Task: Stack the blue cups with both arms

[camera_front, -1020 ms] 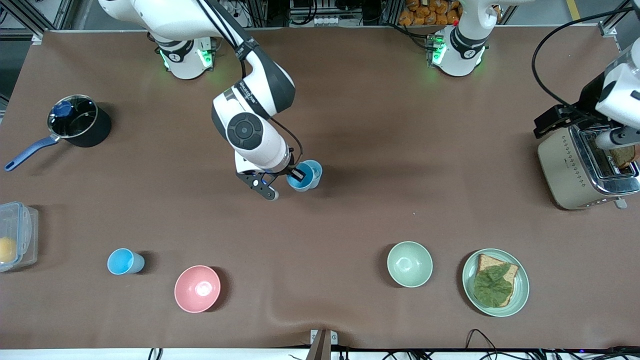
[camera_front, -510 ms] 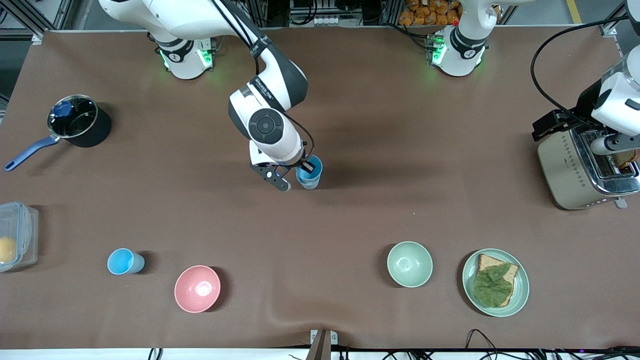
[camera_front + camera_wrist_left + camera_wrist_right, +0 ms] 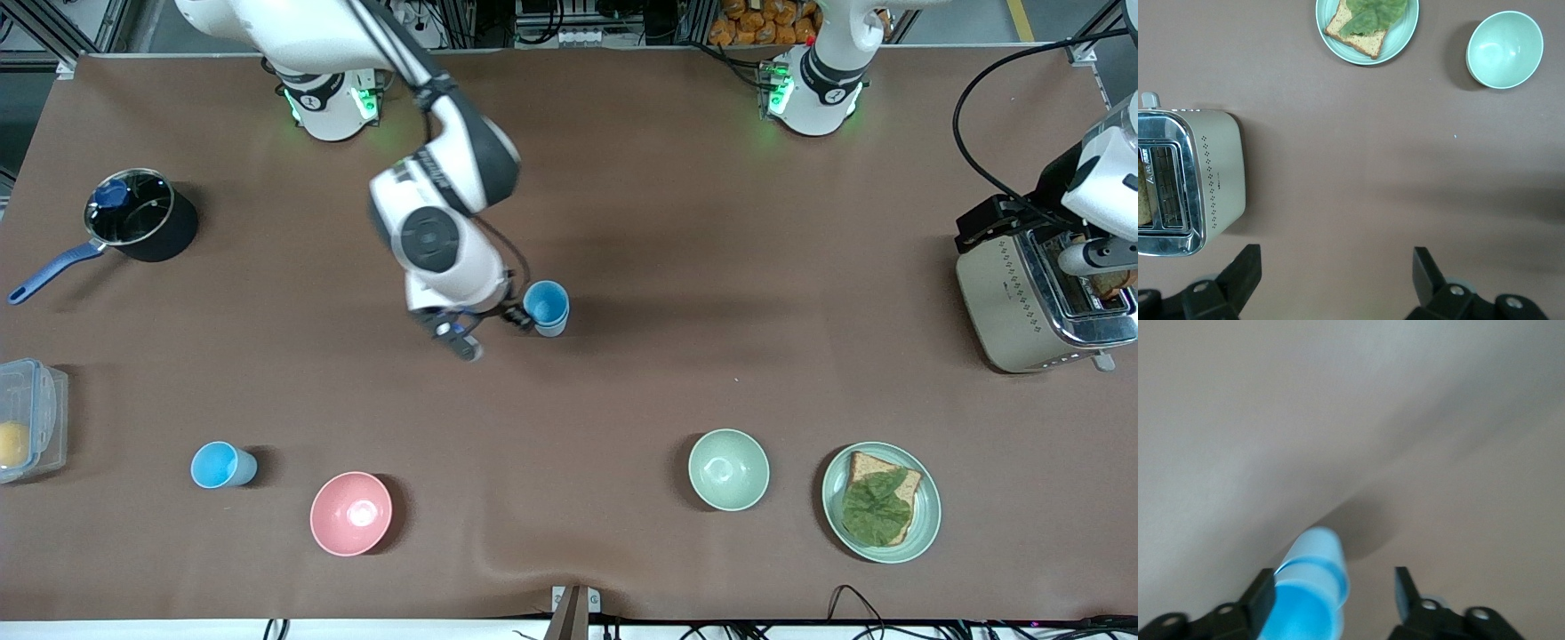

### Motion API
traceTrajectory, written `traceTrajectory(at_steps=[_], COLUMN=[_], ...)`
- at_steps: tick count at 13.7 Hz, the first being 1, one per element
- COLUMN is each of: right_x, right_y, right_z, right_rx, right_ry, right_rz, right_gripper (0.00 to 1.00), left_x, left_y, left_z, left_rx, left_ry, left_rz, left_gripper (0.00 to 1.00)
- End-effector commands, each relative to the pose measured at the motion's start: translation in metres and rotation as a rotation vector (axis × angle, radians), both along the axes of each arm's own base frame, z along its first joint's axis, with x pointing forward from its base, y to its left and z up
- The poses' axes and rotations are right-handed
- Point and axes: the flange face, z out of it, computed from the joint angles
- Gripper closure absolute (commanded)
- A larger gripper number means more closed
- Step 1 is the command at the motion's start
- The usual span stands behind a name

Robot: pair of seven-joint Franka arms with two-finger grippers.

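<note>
Front view. The right gripper [image 3: 484,333] stands at the stacked cups [image 3: 546,308] at mid-table, which still sit between its opening fingers. Two blue cups appear nested there, so one stacking step looks complete and the release is in hand. A third cup [image 3: 222,465] stands alone, well apart from this gripper, toward the right arm's end of the table, close to the pink bowl [image 3: 351,513]. The next move probably calls for lifting clear of the stack without tipping it, then travelling to the lone cup. The left gripper [image 3: 1080,258] waits over the toaster [image 3: 1018,298].

Left wrist view. The left gripper [image 3: 1335,280] is wide open and holds nothing; the toaster [image 3: 1191,181] lies just beside one finger, the green bowl [image 3: 1504,49] and the plate [image 3: 1367,30] of bread well apart.

Right wrist view. The right gripper [image 3: 1335,593] is opening; the stack [image 3: 1311,587] sits between its fingers, close by one of them, though contact cannot be judged.
</note>
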Motion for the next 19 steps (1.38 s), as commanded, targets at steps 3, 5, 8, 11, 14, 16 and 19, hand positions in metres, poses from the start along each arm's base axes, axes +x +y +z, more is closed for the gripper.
traceTrajectory(at_steps=[3, 5, 8, 11, 14, 16, 19], right_x=[0.045, 0.043, 0.004, -0.034, -0.034, -0.026, -0.022], right_y=[-0.155, -0.213, -0.269, -0.277, -0.311, -0.354, -0.379], right_z=[0.028, 0.034, 0.056, 0.072, 0.090, 0.114, 0.162], right_rx=[0.001, 0.019, 0.054, 0.054, 0.066, 0.085, 0.095], right_ry=[0.002, 0.002, -0.005, -0.019, -0.071, -0.093, -0.102], right_rz=[0.212, 0.268, 0.402, 0.441, 0.503, 0.589, 0.622], right_gripper=[0.00, 0.00, 0.00, 0.00, 0.00, 0.00, 0.00], left_x=[-0.011, -0.014, -0.023, -0.026, -0.028, -0.027, -0.027], left_y=[0.003, -0.003, -0.019, -0.015, -0.008, -0.008, -0.007], left_z=[0.013, 0.019, 0.031, 0.036, 0.034, 0.033, 0.032], left_rx=[-0.027, -0.029, -0.028, -0.029, -0.029, -0.030, -0.046], left_ry=[0.005, -0.006, -0.020, -0.022, -0.005, -0.002, 0.000], left_rz=[-0.021, -0.033, -0.079, -0.094, -0.093, -0.096, -0.090], left_gripper=[0.00, 0.00, 0.00, 0.00, 0.00, 0.00, 0.00])
